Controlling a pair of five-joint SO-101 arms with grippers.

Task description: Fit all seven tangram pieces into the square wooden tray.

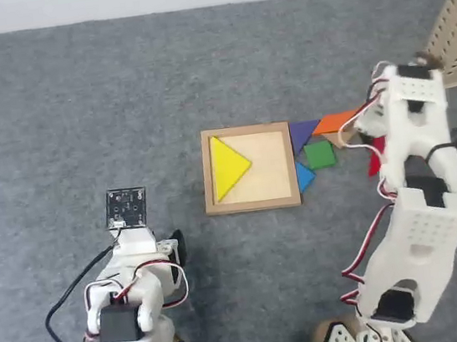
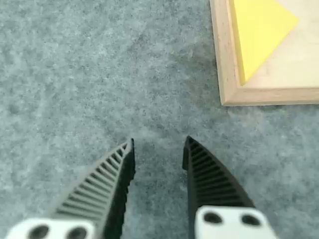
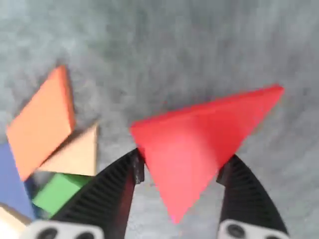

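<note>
One piece, yellow triangle (image 1: 228, 167), lying in tray (image 1: 254, 205); the rest clustering outside, beside tray's far edge from left arm. Right gripper (image 3: 182, 164) pinching red triangle (image 3: 199, 144) across two edges. Likely handling light, stiff, smooth; slanted edges risking slip, so gripping near middle. Right wrist view revealing jaw contact; high view hiding most of the piece behind arm. Left gripper (image 2: 159, 142) hanging open over carpet (image 2: 75, 74), near tray corner.

Soft, even overhead light, bright, with no glare on the grey worktop (image 1: 78, 115). Shadows are faint: a thin line along the wooden tray's (image 1: 254, 206) near rim, a dim patch beneath the left hand (image 2: 159, 141). One edge of the red triangle (image 3: 199, 144) catches the light.
</note>
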